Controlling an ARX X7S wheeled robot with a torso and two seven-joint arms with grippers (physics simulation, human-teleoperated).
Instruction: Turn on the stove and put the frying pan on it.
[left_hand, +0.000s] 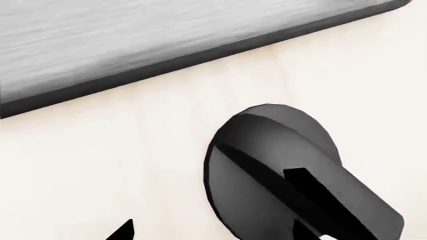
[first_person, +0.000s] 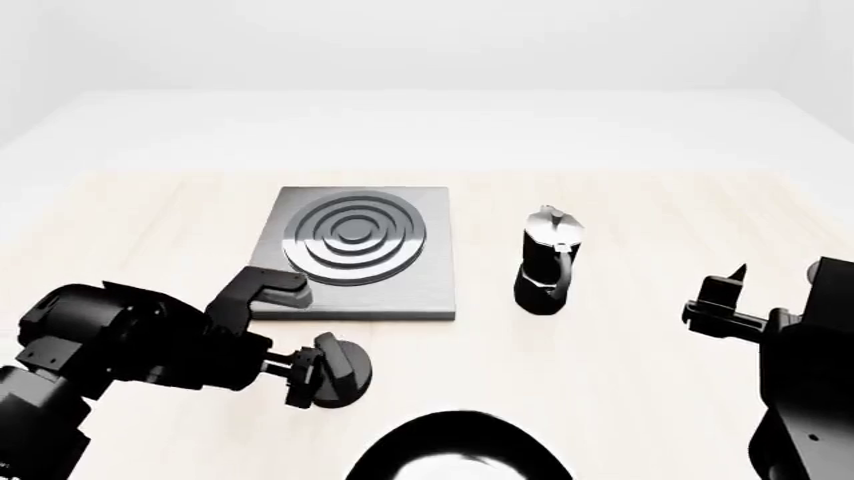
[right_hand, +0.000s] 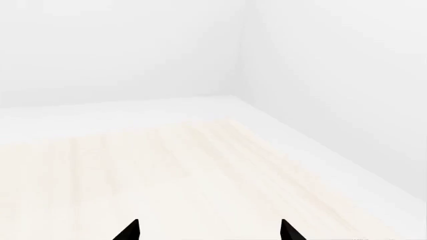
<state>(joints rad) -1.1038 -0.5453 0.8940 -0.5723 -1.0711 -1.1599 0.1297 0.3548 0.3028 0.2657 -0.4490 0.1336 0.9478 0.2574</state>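
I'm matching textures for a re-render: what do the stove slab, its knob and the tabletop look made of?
Stove slab: brushed metal, going by fine grey streaks. Knob: black, likely satin plastic, with soft highlights. Tabletop: pale matte wood, faint grain.

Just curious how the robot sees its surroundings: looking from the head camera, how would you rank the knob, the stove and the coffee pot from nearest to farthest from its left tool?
1. Knob: right at the left tool.
2. Stove: just beyond, toward the back.
3. Coffee pot: farthest, off to the right of the stove.
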